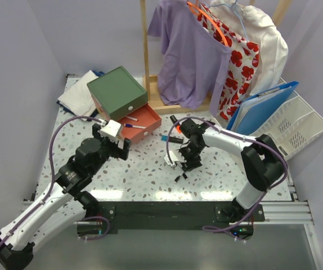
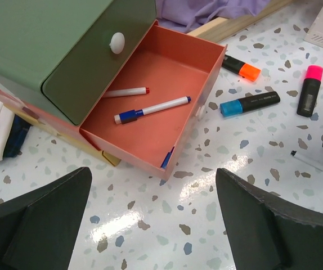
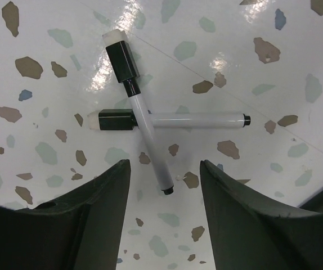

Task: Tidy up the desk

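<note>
- Right gripper [image 3: 164,169] is down low over the desk [image 1: 144,174], near the middle, fingers pointing straight at the speckled top.
- Its jaws stand apart, nothing pinched. Two markers lie crossed below it, both white with black caps.
- The slanted marker [image 3: 150,152] has its bare tip sitting right in the gap between the two fingers, touching neither.
- The level marker [image 3: 195,120] lies just beyond the fingertips, cap to the left in the wrist view.
- Left gripper [image 2: 153,191] hovers over bare desk in front of the drawer [image 2: 206,84], jaws spread wide and empty.
- That orange drawer is pulled out from under the green box [image 2: 37,34]. Inside: a red-capped pen [image 2: 125,91], a blue-capped pen [image 2: 153,108], and something blue tucked into the near corner.
- Beside the drawer on the desk, three highlighters: orange [image 2: 241,66], blue [image 2: 249,103], pink [image 2: 309,90], all lying flat and apart from each other.
- The desk itself fills the space ahead of both arm bases, black bar along its near edge.
- At the back a clothes rack [image 1: 184,50] with hanging garments; far right, a file tray [image 1: 299,126] with a blue folder [image 1: 265,107] leaning in it.
</note>
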Tool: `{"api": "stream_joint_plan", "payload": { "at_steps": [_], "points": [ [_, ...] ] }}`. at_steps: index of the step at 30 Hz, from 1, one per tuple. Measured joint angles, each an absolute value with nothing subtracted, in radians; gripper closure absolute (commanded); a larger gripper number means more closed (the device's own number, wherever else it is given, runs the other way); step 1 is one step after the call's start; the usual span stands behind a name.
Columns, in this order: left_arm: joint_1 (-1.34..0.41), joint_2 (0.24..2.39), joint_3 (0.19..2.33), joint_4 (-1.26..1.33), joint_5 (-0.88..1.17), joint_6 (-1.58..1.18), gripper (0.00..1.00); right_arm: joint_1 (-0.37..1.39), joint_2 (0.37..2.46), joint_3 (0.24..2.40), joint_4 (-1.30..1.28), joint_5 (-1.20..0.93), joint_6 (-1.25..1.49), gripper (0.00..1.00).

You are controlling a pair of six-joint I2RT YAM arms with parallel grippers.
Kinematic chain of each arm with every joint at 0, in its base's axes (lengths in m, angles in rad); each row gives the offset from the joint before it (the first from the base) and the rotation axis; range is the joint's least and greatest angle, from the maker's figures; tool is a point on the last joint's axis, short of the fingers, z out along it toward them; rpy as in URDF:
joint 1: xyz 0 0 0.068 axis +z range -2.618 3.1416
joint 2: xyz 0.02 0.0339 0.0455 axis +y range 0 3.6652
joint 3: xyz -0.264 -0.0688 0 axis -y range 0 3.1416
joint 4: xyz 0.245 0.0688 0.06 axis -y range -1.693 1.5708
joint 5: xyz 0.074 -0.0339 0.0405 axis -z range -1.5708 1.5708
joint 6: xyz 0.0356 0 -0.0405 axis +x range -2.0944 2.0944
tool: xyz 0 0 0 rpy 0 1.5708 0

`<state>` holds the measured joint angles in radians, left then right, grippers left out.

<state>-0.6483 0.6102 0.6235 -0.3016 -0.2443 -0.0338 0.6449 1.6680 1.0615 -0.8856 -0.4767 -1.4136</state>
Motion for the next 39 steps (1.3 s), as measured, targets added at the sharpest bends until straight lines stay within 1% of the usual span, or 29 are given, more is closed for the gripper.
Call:
{"api": "stream_joint_plan", "payload": {
  "at_steps": [2, 3, 5, 9, 10, 12, 13, 15, 17, 24, 27, 29, 33, 34, 36, 39],
  "points": [
    [-0.648, 0.611, 0.624, -0.302, -0.245, -0.034, 0.03, 0.656, 1.682, 1.061, -0.882, -0.46, -1.413, 0.5],
    [-0.648, 0.611, 0.624, -0.302, -0.245, -0.034, 0.02, 0.661, 1.689, 1.061, -0.88, -0.454, -1.412, 0.54],
    [-0.648, 0.609, 0.624, -0.302, -0.247, -0.034, 0.02, 0.67, 1.702, 1.061, -0.876, -0.437, -1.411, 0.58],
    [-0.648, 0.601, 0.624, -0.302, -0.248, -0.034, 0.02, 0.68, 1.724, 1.061, -0.875, -0.412, -1.406, 0.68],
    [-0.648, 0.598, 0.624, -0.302, -0.248, -0.034, 0.02, 0.681, 1.727, 1.061, -0.875, -0.408, -1.406, 0.74],
    [-0.648, 0.593, 0.624, -0.302, -0.248, -0.034, 0.02, 0.681, 1.729, 1.061, -0.876, -0.405, -1.405, 0.81],
    [-0.648, 0.59, 0.624, -0.302, -0.248, -0.034, 0.02, 0.681, 1.729, 1.061, -0.876, -0.405, -1.406, 0.86],
    [-0.648, 0.585, 0.624, -0.302, -0.249, -0.034, 0.02, 0.681, 1.729, 1.061, -0.878, -0.403, -1.404, 0.9],
    [-0.648, 0.58, 0.624, -0.302, -0.25, -0.034, 0.02, 0.681, 1.729, 1.061, -0.881, -0.403, -1.406, 1.0],
    [-0.648, 0.553, 0.624, -0.302, -0.269, -0.035, 0.02, 0.681, 1.697, 1.066, -0.906, -0.406, -1.403, 1.0],
    [-0.648, 0.533, 0.624, -0.302, -0.281, -0.039, 0.02, 0.681, 1.655, 1.115, -0.946, -0.411, -1.369, 1.0],
    [-0.648, 0.517, 0.624, -0.302, -0.293, -0.042, 0.02, 0.681, 1.639, 1.204, -0.976, -0.413, -1.328, 1.0],
    [-0.648, 0.485, 0.624, -0.301, -0.318, -0.044, 0.02, 0.697, 1.641, 1.451, -0.995, -0.389, -1.213, 1.0],
    [-0.648, 0.48, 0.624, -0.301, -0.325, -0.044, 0.02, 0.71, 1.649, 1.535, -0.992, -0.365, -1.174, 1.0],
    [-0.648, 0.47, 0.624, -0.301, -0.339, -0.045, 0.02, 0.737, 1.669, 1.643, -0.976, -0.327, -1.123, 0.97],
    [-0.648, 0.462, 0.624, -0.302, -0.354, -0.046, 0.02, 0.792, 1.727, 1.783, -0.935, -0.249, -1.061, 0.96]
  ]
}}
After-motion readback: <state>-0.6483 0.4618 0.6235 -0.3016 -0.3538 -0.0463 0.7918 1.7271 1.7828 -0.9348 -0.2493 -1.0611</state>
